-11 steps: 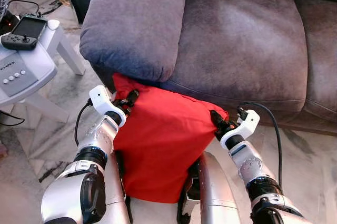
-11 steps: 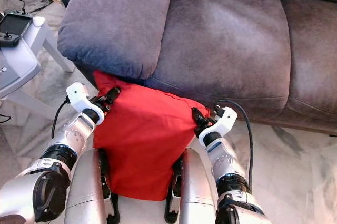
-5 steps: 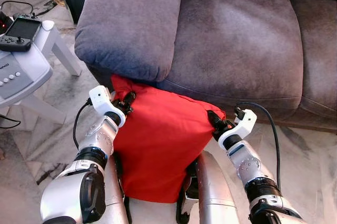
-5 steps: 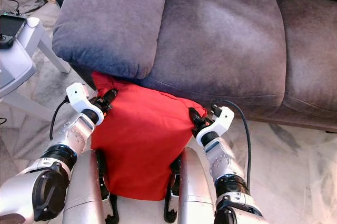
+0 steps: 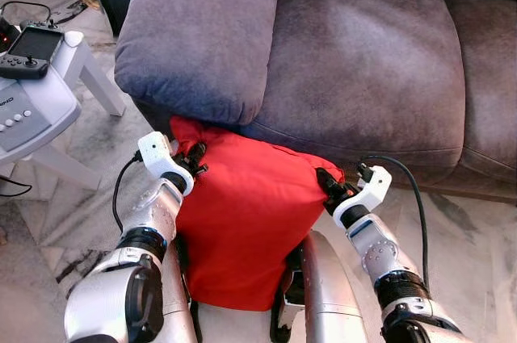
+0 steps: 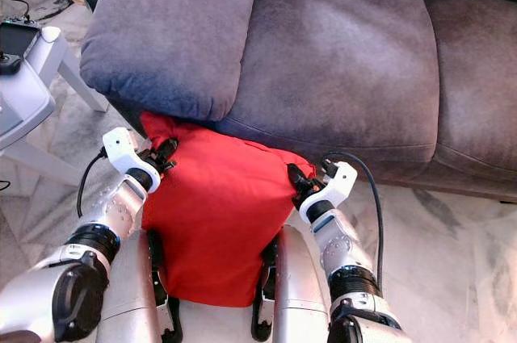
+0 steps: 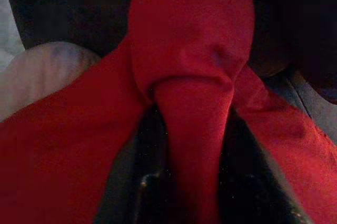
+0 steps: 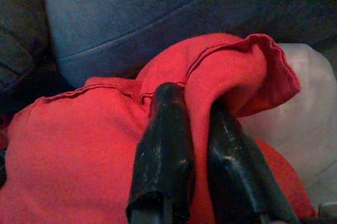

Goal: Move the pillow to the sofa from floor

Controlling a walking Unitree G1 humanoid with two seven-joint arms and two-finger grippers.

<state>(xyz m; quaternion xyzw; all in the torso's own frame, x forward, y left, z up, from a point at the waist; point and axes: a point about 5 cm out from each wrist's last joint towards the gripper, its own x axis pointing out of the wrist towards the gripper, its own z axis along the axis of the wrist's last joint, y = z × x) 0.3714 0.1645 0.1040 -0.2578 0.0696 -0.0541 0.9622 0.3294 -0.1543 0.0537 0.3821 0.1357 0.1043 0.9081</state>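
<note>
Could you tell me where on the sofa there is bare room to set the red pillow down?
The seat cushion directly behind the red pillow is bare, bordered by the padded armrest on the robot's left and the next cushion on its right. It is tight at the front: the pillow, pinched by the left gripper and right gripper, sits under the armrest's front edge.

pillow [image 5: 242, 222] before sofa [image 5: 355, 60] — between pincers
</note>
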